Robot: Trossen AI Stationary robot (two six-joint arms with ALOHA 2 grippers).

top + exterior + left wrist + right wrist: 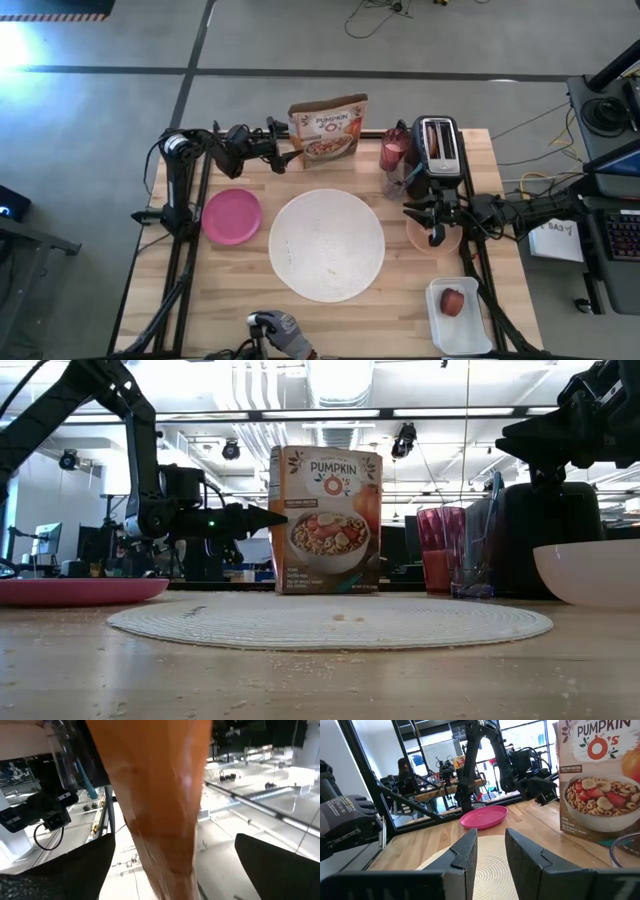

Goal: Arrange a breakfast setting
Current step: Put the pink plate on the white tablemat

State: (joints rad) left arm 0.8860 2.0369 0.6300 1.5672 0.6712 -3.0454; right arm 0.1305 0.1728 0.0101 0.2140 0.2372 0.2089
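Observation:
A large round white placemat (327,245) lies mid-table, with a magenta plate (231,216) to its left. A Pumpkin O's cereal box (328,128) stands upright at the far edge. My left gripper (288,157) is open and level, with one finger on either side of the box's narrow orange side (165,795), not touching it. My right gripper (437,228) hovers above the peach bowl (590,570), its fingers a narrow gap apart and empty. A pink tumbler (440,550) stands beside a clear glass holding the teal-handled spoon (492,510). A red fruit (453,302) lies in a white container. No bagel shows.
A black toaster (437,145) stands at the far right behind the bowl. A person's gloved hand (275,325) reaches in at the table's near edge. Crumbs lie scattered on the wood around the white placemat.

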